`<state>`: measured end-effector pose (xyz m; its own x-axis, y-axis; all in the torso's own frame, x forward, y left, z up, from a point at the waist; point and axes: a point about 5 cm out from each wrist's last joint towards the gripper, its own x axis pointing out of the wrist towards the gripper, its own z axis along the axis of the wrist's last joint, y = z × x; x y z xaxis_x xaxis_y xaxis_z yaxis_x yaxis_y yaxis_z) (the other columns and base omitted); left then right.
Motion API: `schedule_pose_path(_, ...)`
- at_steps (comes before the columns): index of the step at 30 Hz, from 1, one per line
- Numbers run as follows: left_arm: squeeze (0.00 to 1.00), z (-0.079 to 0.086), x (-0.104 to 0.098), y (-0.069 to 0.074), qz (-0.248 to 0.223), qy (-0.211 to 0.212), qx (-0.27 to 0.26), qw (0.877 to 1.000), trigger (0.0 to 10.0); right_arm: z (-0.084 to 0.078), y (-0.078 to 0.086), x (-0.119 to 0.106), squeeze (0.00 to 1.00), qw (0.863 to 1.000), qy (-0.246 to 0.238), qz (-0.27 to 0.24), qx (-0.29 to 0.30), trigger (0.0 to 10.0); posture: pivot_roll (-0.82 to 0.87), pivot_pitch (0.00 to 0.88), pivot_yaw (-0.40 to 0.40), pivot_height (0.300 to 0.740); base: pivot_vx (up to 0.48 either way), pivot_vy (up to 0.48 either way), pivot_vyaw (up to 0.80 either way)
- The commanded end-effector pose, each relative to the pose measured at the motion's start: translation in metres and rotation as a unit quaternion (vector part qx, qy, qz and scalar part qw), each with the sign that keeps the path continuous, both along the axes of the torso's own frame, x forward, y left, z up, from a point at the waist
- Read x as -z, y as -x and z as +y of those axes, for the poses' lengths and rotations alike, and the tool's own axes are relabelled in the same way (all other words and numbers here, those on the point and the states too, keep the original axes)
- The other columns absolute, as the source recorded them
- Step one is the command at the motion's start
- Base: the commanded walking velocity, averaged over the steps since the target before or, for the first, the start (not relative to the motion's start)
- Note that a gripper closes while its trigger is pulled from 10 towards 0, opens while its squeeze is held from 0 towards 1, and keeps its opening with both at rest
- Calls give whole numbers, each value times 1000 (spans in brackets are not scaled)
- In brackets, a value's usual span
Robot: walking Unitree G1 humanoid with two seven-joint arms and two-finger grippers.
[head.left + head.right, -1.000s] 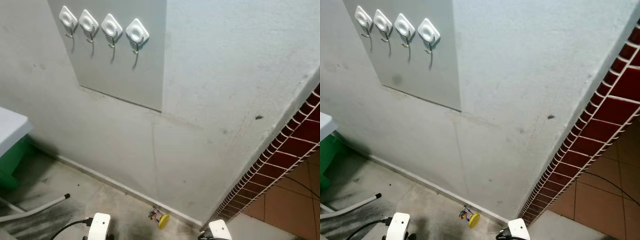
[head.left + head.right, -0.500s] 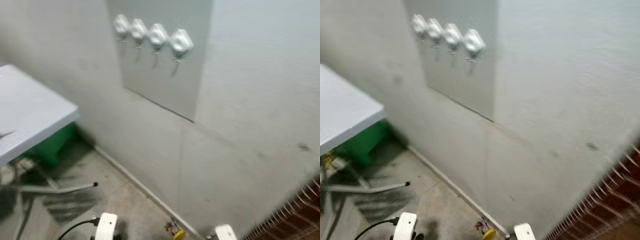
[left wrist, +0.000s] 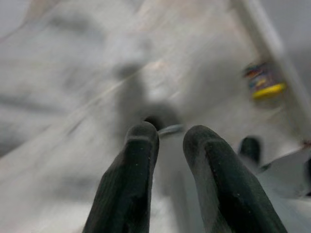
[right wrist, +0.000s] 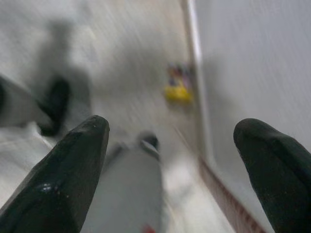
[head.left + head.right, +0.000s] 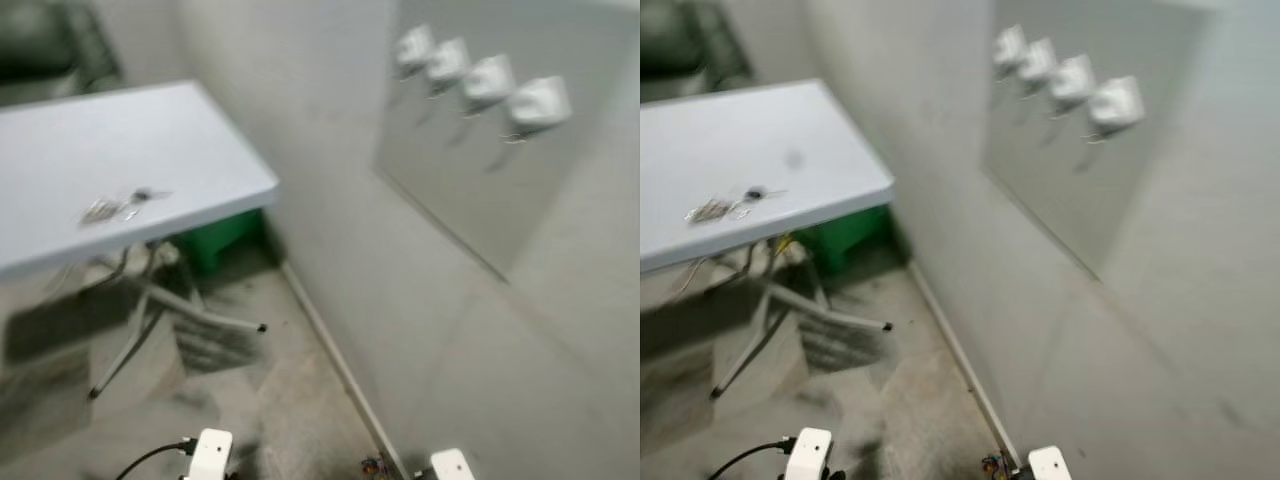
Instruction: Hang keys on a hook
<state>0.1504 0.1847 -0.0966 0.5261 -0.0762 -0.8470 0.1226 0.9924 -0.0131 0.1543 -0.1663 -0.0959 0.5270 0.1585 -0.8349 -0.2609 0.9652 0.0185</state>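
Keys (image 5: 118, 206) on white table (image 5: 200, 150), four hooks (image 5: 485, 82) on wall — left fingers (image 3: 129, 194) nearly closed, right fingers (image 4: 68, 174) spread, both empty.

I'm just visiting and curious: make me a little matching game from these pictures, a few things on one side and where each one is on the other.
Things:
1. keys
2. hooks
3. green stool
4. yellow object

Places:
A. in a row on the grey wall panel
B. on the floor by the foot of the wall
C. lying on top of the white table
D. under the table, against the wall

Pairs: 1-C, 2-A, 3-D, 4-B
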Motion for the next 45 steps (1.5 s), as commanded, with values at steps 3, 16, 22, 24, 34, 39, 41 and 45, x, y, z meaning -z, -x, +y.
schedule_pose_path(3,0,-5,-2,-5,-10,6,1,1000,10000,-5,6,2,0,1000,8,10,-2,10000,-24,0,-19,740,0,0,800)
schedule_pose_path(16,0,-5,-1,-4,-8,9,0,1000,10000,-5,7,2,0,1000,7,9,-12,10000,-26,0,-19,740,0,0,800)
schedule_pose_path(22,0,-5,-1,-4,-8,18,-8,1000,10000,-4,7,2,0,1000,4,9,-14,10000,-25,0,-18,740,0,0,800)
schedule_pose_path(24,0,-5,-2,-4,-10,23,-14,1000,10000,-4,6,2,0,1000,-6,5,-2,10000,-26,0,-17,740,0,0,800)
schedule_pose_path(34,0,-2,-3,-6,-16,31,-34,999,10000,-8,6,1,0,999,-24,5,29,10000,-24,0,-21,740,0,0,0)
schedule_pose_path(39,0,-2,-2,-5,-16,36,-40,998,10000,-7,5,1,0,999,-30,4,31,10000,-19,0,-26,740,0,52,0)
schedule_pose_path(41,0,-2,-2,-5,-15,36,-41,998,10000,-7,5,0,0,999,-32,3,31,10000,-18,0,-27,740,0,262,0)
schedule_pose_path(45,0,-2,-2,-4,-13,36,-42,998,10000,-7,5,0,0,999,-30,4,27,10000,-14,0,-32,740,0,319,0)
